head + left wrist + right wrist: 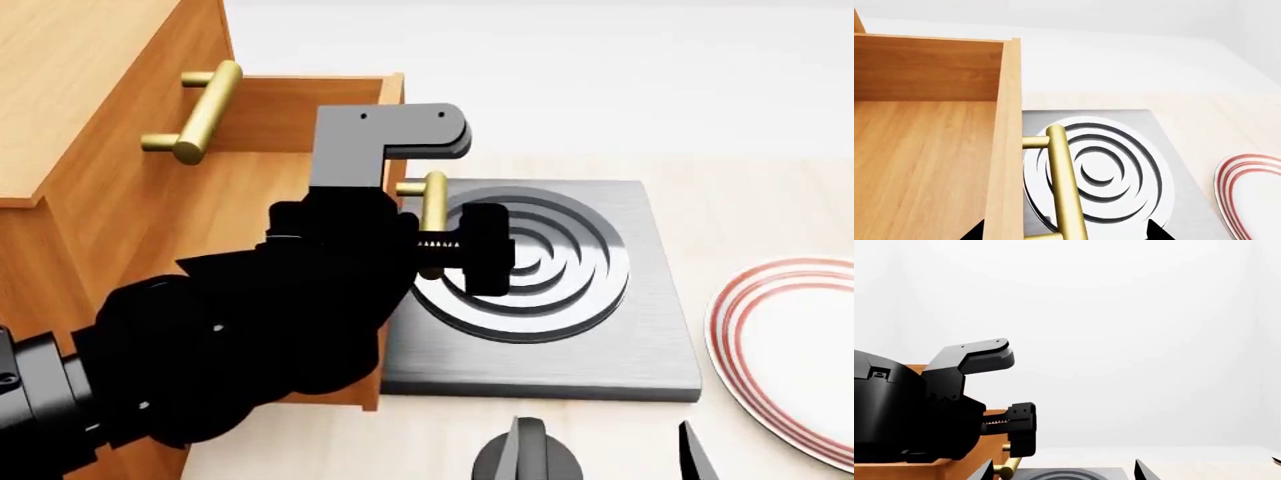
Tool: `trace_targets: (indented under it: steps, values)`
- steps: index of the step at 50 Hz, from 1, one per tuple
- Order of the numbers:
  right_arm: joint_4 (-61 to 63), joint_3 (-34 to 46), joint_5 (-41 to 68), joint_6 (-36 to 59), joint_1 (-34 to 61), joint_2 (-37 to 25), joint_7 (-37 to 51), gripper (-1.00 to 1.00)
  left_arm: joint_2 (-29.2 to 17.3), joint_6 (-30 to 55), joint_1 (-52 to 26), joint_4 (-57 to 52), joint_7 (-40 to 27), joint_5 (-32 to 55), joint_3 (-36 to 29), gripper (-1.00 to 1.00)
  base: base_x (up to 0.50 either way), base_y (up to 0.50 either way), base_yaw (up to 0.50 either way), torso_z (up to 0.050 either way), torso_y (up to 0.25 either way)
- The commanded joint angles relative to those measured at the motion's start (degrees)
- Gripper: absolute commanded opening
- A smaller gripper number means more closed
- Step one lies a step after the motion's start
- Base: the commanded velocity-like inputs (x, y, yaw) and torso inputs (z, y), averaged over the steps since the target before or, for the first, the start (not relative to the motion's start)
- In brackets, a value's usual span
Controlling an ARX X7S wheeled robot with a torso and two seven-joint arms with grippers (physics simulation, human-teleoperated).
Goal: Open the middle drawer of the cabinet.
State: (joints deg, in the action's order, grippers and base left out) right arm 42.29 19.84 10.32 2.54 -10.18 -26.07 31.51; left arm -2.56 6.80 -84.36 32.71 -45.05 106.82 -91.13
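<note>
On the pale wooden counter, white walls behind.

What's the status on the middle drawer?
Left gripper fingers around the brass handle. Right gripper open, low, holding nothing. Middle drawer pulled out, box empty. Its front overhangs the hotplate; plate off to the side.

The left arm is bulky, glossy black, built of rounded segments. Its black fingers are blocky. The right gripper shows dark grey tips.
</note>
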Motion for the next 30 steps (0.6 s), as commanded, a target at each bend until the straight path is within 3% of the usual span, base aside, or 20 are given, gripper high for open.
trace_targets:
  steps: [1,11,20,30]
  values:
    - [-0.11,0.12,0.07,-0.25,-0.06,-0.15,0.10,1.00,2.56,-1.49,-0.46,-18.52,7.99,2.41,0.54,1.00,0.00,0.00,0.00,0.000,0.010]
    - [-0.20,0.19,0.03,-0.44,-0.15,-0.25,0.26,1.00,2.56,-4.32,-0.48,-17.14,6.81,0.64,0.58,1.00,0.00,0.00,0.00,0.000,0.002]
    - [-0.10,0.33,0.02,-0.23,0.01,-0.31,0.38,1.00,2.56,-12.73,-1.47,-15.15,1.65,-8.29,0.61,1.00,0.00,0.00,0.00,0.000,0.005]
    - [-0.11,0.35,0.11,-0.23,0.11,-0.40,0.51,1.00,2.56,-12.75,-1.71,-13.75,1.19,-12.46,1.08,1.00,0.00,0.00,0.00,0.000,0.001]
